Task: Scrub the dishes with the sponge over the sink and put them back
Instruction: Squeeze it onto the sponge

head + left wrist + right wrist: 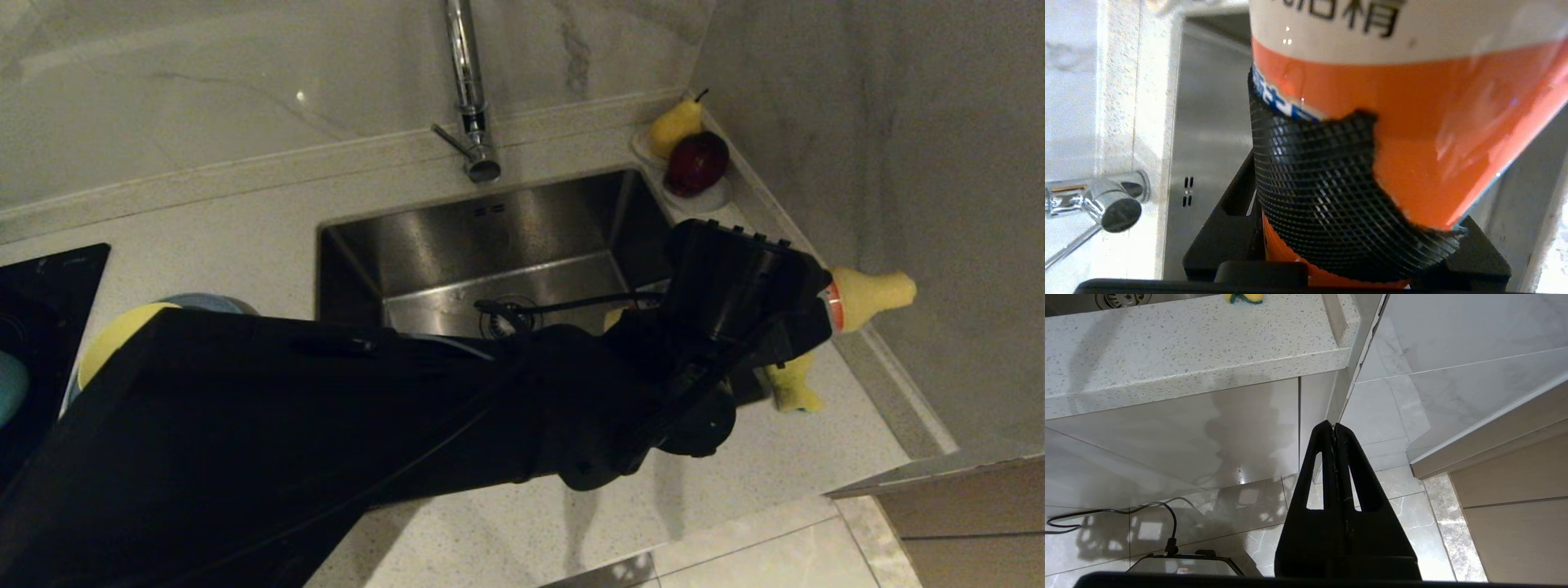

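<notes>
Dishes [122, 331] wait unwashed, sponge [793, 390] untouched — left gripper [804, 314] squeezes a soap bottle [1412, 102]; right gripper [1334, 428] hangs closed.

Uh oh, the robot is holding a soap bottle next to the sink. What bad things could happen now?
1. The left gripper holds the soap bottle tipped on its side at the sink's right edge; soap might drip onto the counter rather than the sponge.
2. The bottle looks smooth, so it could slip.
3. The arm might bump the fruit dish behind it.
</notes>
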